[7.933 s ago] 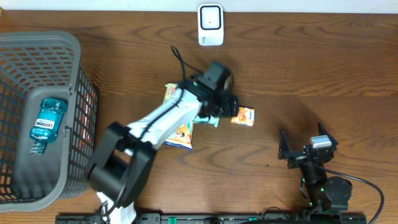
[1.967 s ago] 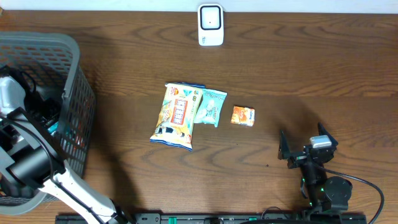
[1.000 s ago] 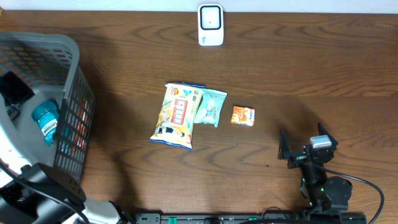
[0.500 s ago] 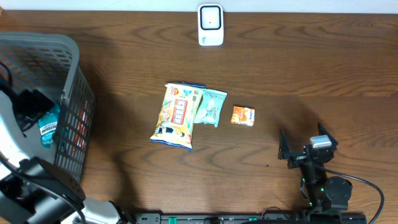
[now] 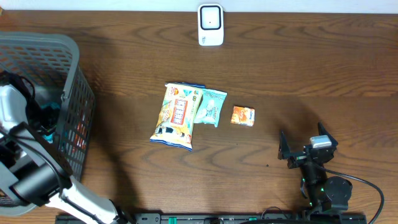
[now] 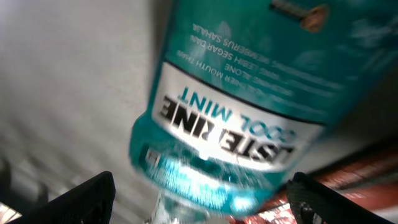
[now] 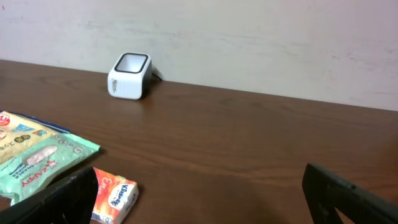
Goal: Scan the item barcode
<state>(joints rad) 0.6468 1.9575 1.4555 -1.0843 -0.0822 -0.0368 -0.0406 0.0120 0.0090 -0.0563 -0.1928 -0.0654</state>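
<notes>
- Right gripper (image 5: 305,144), well right of the basket (image 5: 73,48): jaws spread wide, nothing between them.
- Snack bag (image 5: 177,116), green packet (image 5: 208,107) and small orange box (image 5: 243,116) lie right of the basket.
- Inside the basket, the left gripper (image 6: 208,199) stands open astride the mouthwash bottle (image 6: 242,93), not clamping it.
- Scanner (image 5: 211,25): beyond, right of the basket.
</notes>
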